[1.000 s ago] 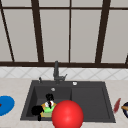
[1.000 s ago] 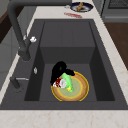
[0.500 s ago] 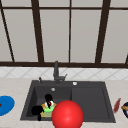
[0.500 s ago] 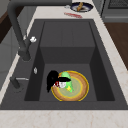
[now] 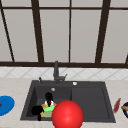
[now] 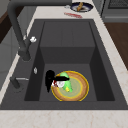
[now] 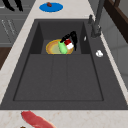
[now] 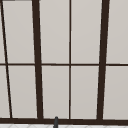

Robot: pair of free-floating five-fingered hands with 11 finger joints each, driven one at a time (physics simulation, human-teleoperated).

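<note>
Black hand (image 6: 50,79) pinches an unlabelled red-and-white piece (image 6: 58,83) over the yellow plate (image 6: 81,88).

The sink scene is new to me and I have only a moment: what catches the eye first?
A big red ball sits at the front edge of the front view. Behind it, in the sink's left basin, a yellow plate holds a green thing, with a black hand beside a small red and white object. A blue plate lies on the counter at left.
</note>
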